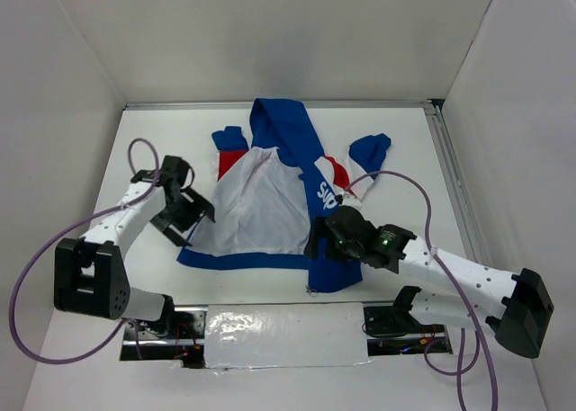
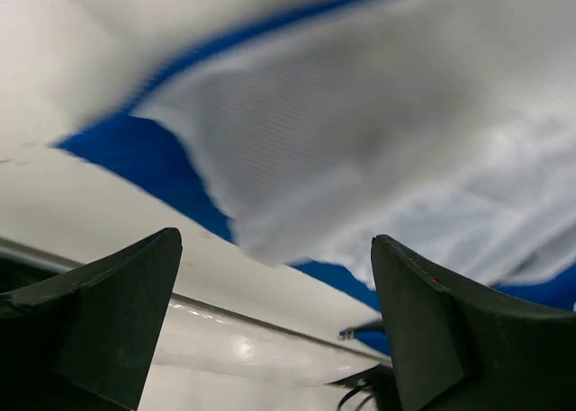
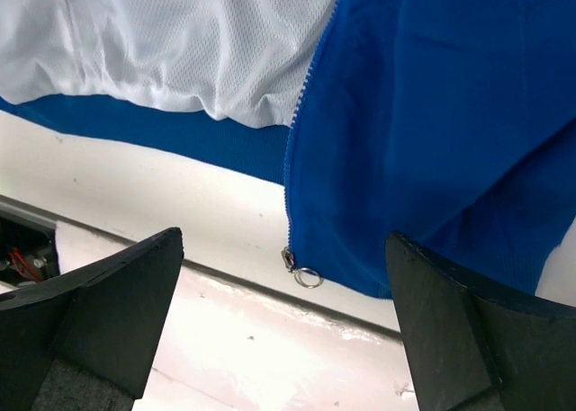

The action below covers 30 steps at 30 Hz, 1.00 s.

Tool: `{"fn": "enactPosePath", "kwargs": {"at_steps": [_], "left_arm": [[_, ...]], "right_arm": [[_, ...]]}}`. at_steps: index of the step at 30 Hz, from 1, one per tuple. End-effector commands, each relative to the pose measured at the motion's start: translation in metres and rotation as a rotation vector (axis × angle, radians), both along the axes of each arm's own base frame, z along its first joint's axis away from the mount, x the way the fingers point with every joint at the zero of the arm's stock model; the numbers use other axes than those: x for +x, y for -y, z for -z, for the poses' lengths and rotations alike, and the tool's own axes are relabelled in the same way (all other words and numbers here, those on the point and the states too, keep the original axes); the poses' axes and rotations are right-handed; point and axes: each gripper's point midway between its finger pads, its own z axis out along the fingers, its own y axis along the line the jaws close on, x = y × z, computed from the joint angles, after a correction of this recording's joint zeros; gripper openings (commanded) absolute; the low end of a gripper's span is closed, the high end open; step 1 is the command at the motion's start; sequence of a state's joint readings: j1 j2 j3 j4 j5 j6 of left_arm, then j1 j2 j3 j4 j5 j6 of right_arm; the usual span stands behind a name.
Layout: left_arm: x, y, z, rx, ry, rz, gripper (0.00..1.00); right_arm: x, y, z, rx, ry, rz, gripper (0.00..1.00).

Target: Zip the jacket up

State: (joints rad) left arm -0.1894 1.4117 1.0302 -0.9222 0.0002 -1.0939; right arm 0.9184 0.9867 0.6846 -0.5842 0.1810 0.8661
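Left gripper (image 1: 186, 218), spread, is hovering beside the jacket (image 1: 270, 195) hem; right gripper (image 3: 281, 240), spread, is hovering above the zipper pull (image 3: 304, 273).

**Only partial lettering on view**

You'll find one piece of text: white lettering (image 1: 324, 193) on the blue front panel of the jacket (image 1: 261, 204). It sits sideways and partly folded. Neither wrist view shows any print.

The jacket (image 3: 450, 114) is matt blue cloth, its lining (image 3: 180, 42) white mesh, its zipper pull (image 3: 306, 274) shiny metal, the table (image 3: 180, 195) smooth.
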Motion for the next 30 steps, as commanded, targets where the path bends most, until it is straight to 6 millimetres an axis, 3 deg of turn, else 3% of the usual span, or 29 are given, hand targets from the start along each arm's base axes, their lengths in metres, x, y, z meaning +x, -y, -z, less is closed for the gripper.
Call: {"fn": "enactPosePath", "kwargs": {"at_steps": [1,3,7,11,14,19,22,24,25,26,27,29,30], "left_arm": [[-0.034,-0.034,0.011,-0.004,-0.100,-0.201,0.99],[-0.038,-0.057,0.013,0.020,-0.088,-0.296,0.99],[-0.045,-0.076,0.035,0.001,-0.132,-0.410,0.99],[-0.052,-0.086,0.051,-0.001,-0.180,-0.462,0.99],[-0.039,-0.091,0.061,0.004,-0.123,-0.423,0.99],[-0.023,-0.072,0.071,-0.025,-0.026,-0.265,0.99],[-0.016,-0.061,0.073,-0.012,0.006,-0.204,0.93],[-0.016,-0.056,0.079,-0.006,-0.002,-0.178,0.69],[-0.019,-0.054,0.080,-0.003,-0.023,-0.177,0.30],[-0.014,-0.054,0.078,-0.007,-0.014,-0.193,0.12],[-0.023,-0.053,0.077,0.002,-0.062,-0.208,0.00],[-0.019,-0.056,0.065,0.039,-0.064,-0.244,0.00],[-0.032,-0.052,0.056,0.087,-0.094,-0.222,0.00]], "right_arm": [[0.019,-0.011,-0.011,0.025,0.057,-0.023,1.00],[0.021,-0.013,-0.006,0.023,0.041,-0.040,1.00],[0.026,-0.017,-0.001,0.047,0.026,-0.068,1.00],[0.028,-0.016,0.001,0.049,0.022,-0.085,1.00],[0.030,-0.013,0.000,0.056,0.021,-0.081,1.00],[0.034,-0.009,-0.004,0.076,0.032,-0.068,1.00],[0.036,-0.006,-0.005,0.078,0.037,-0.057,1.00],[0.037,-0.004,-0.004,0.079,0.035,-0.046,1.00],[0.038,-0.002,-0.005,0.079,0.035,-0.040,1.00],[0.038,0.000,-0.004,0.077,0.032,-0.035,1.00],[0.036,0.001,-0.004,0.078,0.033,-0.035,1.00],[0.036,0.004,-0.002,0.076,0.030,-0.025,1.00],[0.036,0.005,-0.002,0.079,0.031,-0.021,1.00]]}}
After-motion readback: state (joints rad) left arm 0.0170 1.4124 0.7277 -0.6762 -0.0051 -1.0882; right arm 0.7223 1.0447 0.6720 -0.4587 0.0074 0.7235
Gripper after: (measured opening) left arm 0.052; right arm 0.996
